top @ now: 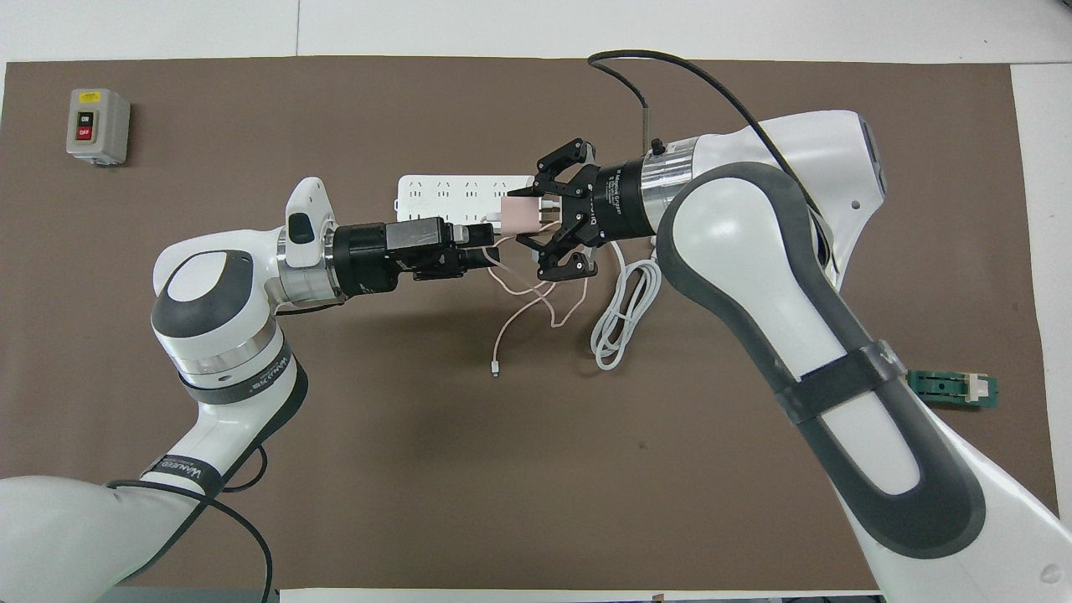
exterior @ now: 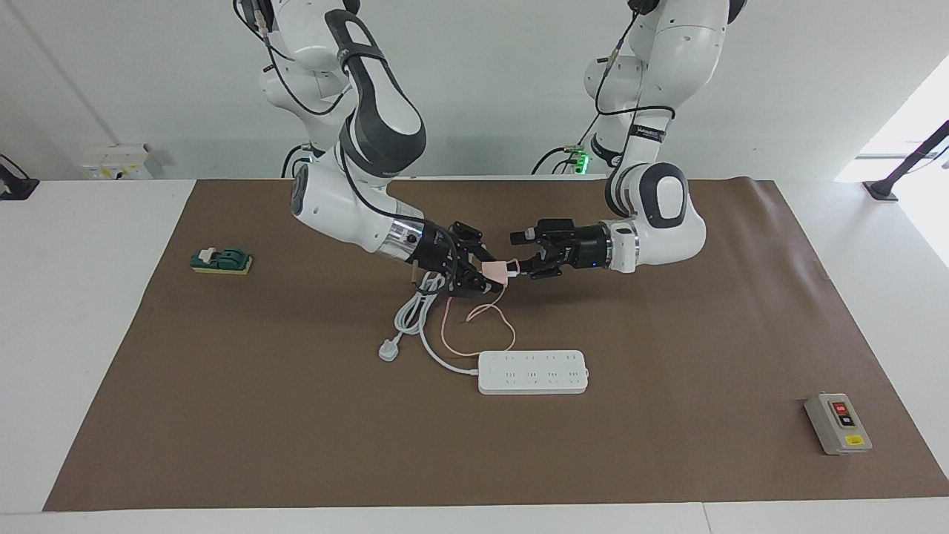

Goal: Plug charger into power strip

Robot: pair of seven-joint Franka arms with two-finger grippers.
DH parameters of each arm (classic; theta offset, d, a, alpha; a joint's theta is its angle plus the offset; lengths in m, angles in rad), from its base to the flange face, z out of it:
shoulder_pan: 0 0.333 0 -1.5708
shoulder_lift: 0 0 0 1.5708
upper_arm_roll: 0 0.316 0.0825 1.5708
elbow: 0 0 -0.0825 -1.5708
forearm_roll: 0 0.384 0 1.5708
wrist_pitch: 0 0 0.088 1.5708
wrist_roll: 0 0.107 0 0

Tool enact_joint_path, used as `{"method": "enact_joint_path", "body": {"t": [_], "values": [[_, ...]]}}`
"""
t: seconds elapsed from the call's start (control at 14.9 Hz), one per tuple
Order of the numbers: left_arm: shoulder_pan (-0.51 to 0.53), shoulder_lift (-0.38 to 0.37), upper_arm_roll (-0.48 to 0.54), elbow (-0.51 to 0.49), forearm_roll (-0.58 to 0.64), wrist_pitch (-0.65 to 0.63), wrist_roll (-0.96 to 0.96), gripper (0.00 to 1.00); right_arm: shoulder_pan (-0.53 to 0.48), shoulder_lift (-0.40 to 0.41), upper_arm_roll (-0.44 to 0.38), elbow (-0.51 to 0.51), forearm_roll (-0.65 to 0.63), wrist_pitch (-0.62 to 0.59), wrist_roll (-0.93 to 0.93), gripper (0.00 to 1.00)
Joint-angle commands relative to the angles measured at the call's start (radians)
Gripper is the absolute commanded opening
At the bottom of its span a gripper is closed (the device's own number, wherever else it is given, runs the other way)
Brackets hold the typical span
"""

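Both grippers meet mid-air over the brown surface, above the spot between the coiled cord and the power strip. Right gripper is clamped on the charger, the pink cube pinched between its fingers. Left gripper comes in level from the other end, tips right at the cube's face; its fingers are apart, not yet closed on it.

Looks like a handover or regrasp. My read: the right gripper holds the cube sideways so the left one can take it with the prongs pointing down at the sockets.

Charger's thin pink cable hangs from the cube and loops onto the surface, its white connector lying loose nearer the robots than the strip. Slack is good, no tug on the cube.

Power strip lies flat, sockets up, nothing plugged in. Its thick cord coils nearer the robots, its three-pin plug beside the coil.

Grey switch box and green block sit well apart at opposite ends, out of play.

Risk: the cube twists during the swap and the prongs end up misaligned.
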Motion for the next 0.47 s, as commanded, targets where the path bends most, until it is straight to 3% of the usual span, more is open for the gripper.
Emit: {"method": "enact_joint_path", "body": {"t": [0.0, 0.13, 0.4], "values": [[-0.01, 0.02, 0.012, 0.036, -0.003, 0.014, 0.014, 1.0, 0.013, -0.013, -0.004, -0.02, 0.019, 0.02, 0.014, 0.0], [0.003, 0.068, 0.012, 0.107, 0.07, 0.018, 0.011, 1.0, 0.017, -0.013, -0.004, -0.023, 0.02, 0.02, 0.016, 0.0], [0.008, 0.074, 0.011, 0.118, 0.075, 0.023, 0.011, 1.0, 0.017, -0.015, -0.004, -0.029, 0.02, 0.033, 0.016, 0.0]]}}
